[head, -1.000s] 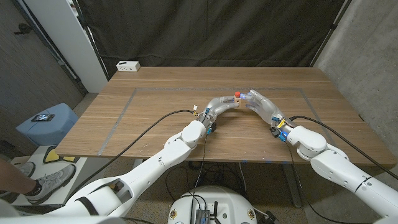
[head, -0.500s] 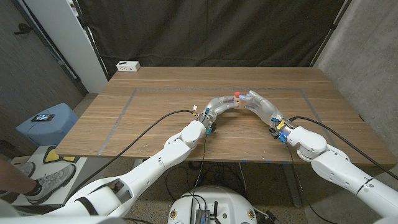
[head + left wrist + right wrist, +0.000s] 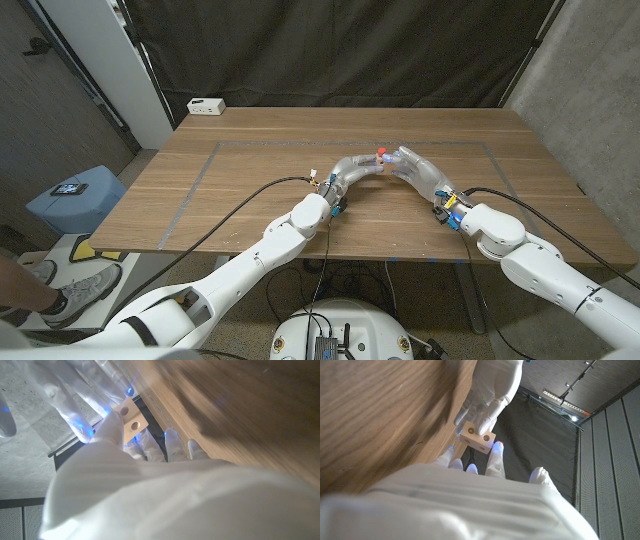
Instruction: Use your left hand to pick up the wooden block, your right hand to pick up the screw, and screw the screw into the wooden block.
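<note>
Above the table's middle, my left hand (image 3: 358, 168) holds the small wooden block (image 3: 380, 163). The pale block (image 3: 131, 416) has round holes in its face and sits between that hand's fingertips. A red-headed screw (image 3: 382, 152) stands at the block's top. My right hand (image 3: 416, 167) meets it from the other side, fingertips open near the screw. In the right wrist view the block (image 3: 477, 439) lies just beyond my right hand's fingertips (image 3: 496, 450), with the left hand (image 3: 492, 385) gripping its far side. The screw's shaft is hidden.
A white box (image 3: 206, 105) sits at the table's back left corner. A grey taped rectangle (image 3: 200, 175) marks the wooden table (image 3: 250, 150). Cables trail from both wrists. A blue stool (image 3: 75, 195) and a person's shoe (image 3: 70, 292) are on the floor to the left.
Both hands stay together at the block. My right hand has shifted very slightly at the screw; the block has not moved.
</note>
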You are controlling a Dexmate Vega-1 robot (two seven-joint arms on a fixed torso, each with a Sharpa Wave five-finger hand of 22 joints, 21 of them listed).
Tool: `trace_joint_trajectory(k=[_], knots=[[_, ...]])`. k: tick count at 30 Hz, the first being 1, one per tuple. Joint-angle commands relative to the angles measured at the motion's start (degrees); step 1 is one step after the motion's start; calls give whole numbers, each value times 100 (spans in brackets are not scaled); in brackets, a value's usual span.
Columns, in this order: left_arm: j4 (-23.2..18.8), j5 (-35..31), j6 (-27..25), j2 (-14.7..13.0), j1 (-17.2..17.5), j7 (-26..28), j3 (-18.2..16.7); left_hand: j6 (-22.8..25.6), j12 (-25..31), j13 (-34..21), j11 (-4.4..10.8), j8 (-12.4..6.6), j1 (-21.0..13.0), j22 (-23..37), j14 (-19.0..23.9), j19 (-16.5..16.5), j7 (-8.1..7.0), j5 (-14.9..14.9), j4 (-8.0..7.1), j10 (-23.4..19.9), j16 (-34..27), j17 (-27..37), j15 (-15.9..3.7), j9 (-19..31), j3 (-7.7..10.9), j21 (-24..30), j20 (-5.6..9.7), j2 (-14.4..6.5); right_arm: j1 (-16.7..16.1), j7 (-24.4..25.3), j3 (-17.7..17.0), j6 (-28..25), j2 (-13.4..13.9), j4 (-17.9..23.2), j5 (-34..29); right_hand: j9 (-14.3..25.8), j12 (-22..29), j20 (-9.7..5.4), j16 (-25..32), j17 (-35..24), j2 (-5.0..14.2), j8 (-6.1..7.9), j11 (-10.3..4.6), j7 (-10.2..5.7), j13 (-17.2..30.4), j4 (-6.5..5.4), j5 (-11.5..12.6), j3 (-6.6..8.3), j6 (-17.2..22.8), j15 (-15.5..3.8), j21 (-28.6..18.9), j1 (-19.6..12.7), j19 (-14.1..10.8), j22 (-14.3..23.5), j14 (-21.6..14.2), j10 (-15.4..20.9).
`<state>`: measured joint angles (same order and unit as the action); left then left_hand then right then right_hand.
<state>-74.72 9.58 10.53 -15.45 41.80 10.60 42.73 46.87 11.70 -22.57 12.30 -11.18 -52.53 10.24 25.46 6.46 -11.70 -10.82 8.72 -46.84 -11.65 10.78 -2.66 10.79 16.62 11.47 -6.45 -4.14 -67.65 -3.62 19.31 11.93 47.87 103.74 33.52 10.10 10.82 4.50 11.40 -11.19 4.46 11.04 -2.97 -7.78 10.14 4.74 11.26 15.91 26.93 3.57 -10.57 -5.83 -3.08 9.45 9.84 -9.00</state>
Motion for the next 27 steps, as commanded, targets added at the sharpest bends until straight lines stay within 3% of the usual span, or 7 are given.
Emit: trace_joint_trajectory(k=[1, 27], knots=[[38, 23, 17, -10, -27, -43, -15, 43, 48, -14, 28, -31, 63, 26, -15, -3, 11, -18, -23, 25, -24, 10, -440, 17, 37, 22, -57, 18, -131, 192, -159, -98, 107, 80, 39, 1, 34, 19, 33, -13, 28, 10, -7, -1, 17, -16, 24, 43, 55, -26, -19, 34, -28, 19, 325, 27], [26, 19, -11, -17, -34, -61, -4, 46, 39, -7, 28, -35, 105, 26, -20, -20, 0, -10, -29, 57, -23, 10, -432, 17, 15, 17, -65, 57, -46, 244, -245, -95, 115, -61, -82, 3, 12, 36, 25, -20, -6, -80, 87, 46, 18, -30, 24, 23, -114, 34, -12, 88, -4, 19, 341, 8]])
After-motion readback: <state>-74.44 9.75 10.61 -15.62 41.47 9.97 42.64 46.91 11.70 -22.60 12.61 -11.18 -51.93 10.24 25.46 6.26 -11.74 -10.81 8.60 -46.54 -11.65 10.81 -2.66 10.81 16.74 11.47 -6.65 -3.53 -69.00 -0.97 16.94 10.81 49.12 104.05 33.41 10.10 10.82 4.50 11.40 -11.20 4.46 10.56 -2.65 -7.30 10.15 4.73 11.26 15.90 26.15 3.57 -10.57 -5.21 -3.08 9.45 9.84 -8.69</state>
